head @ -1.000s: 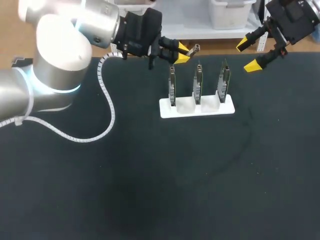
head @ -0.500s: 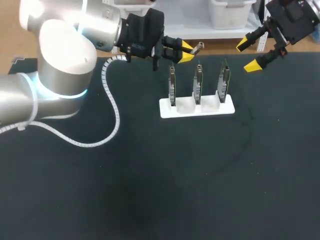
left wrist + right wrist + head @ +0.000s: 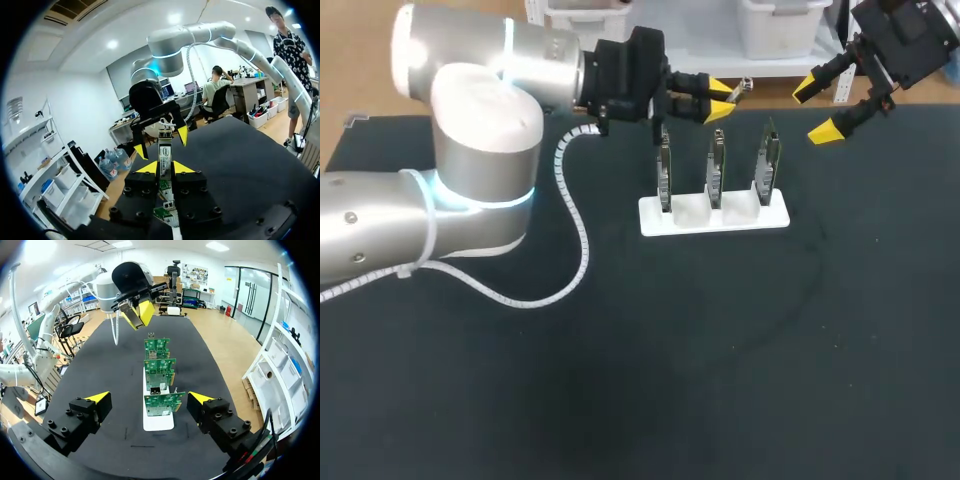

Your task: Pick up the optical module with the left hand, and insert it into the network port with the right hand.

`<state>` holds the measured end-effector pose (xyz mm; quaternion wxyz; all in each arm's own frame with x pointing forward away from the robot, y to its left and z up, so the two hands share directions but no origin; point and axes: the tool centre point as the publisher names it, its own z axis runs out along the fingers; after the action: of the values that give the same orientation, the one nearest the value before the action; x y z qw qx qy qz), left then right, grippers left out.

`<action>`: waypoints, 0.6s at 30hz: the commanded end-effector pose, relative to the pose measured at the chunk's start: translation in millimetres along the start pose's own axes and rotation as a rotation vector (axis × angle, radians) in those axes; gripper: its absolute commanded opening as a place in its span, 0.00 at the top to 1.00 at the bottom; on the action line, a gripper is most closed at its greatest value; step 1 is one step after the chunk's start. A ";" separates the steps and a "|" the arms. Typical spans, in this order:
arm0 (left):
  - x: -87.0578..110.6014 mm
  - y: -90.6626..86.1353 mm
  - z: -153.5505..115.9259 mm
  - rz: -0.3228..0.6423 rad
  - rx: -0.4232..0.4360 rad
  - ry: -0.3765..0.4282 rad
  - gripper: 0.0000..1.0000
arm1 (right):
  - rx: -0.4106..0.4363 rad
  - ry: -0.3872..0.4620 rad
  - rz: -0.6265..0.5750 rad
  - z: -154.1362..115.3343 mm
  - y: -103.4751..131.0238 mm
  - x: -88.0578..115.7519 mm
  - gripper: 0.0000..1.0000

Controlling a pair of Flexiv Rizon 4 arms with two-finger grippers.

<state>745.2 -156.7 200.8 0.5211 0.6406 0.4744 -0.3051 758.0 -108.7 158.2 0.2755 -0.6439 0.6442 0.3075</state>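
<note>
Module point(image 3: 738, 88) sits clamped in my left gripper point(image 3: 718, 97), raised over the far edge of the table point(image 3: 720, 350), just beyond the white rack point(image 3: 715, 216) of three upright boards point(image 3: 717, 160). My right gripper point(image 3: 817, 110) hangs wide open at the far right.

Only one piece of print shows: a small white label point(image 3: 165, 151) on the optical module point(image 3: 165, 159), clamped in the left gripper point(image 3: 165, 167) above and behind the white stand point(image 3: 715, 220). Its lettering is too small to read. The stand's three circuit boards point(image 3: 160, 371) show no legible markings.
</note>
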 end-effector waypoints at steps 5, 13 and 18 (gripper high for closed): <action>3.5 24.3 31.1 0.007 0.084 -0.090 1.00 | 0.004 0.001 0.000 0.0 1.6 -0.1 0.00; 0.3 24.3 38.6 0.003 0.111 -0.116 1.00 | 0.004 0.001 0.000 0.0 1.6 -0.1 0.00; 0.0 21.0 39.5 0.008 0.125 -0.123 1.00 | 0.004 0.001 0.000 0.0 1.6 -0.1 0.00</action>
<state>764.3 -193.9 198.7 0.5126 0.6510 0.4219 -0.3679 758.0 -108.7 158.2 0.2755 -0.6438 0.6442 0.3075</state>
